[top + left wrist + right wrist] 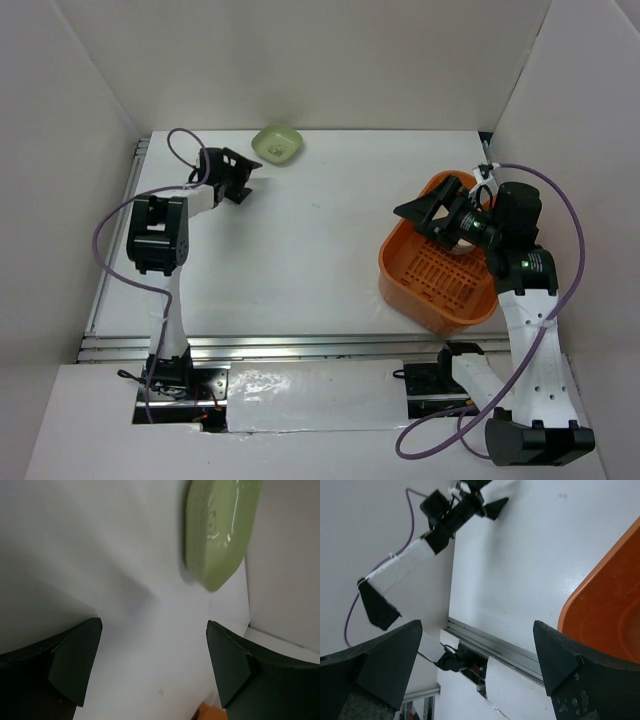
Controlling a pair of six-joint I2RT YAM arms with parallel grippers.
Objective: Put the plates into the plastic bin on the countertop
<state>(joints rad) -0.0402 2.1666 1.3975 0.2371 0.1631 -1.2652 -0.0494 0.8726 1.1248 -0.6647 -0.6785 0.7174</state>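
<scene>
Left gripper [232, 176], jaws apart, empty, just short of small green rounded-square dish [277, 142], far side; we should straddle its near rim.

plain white back wall [330, 60], white side panels [50, 200], soft even light

The right gripper [476, 626] has its dark fingers spread wide, nothing between them. Beyond lies the white countertop [520, 570], its metal rail [492, 647] crossing below. The orange plastic bin [607, 607] fills the right edge (only one curved corner shows). Far across, the left arm [405, 565] reaches over the surface, a purple cable [351, 615] hanging from it.
</scene>
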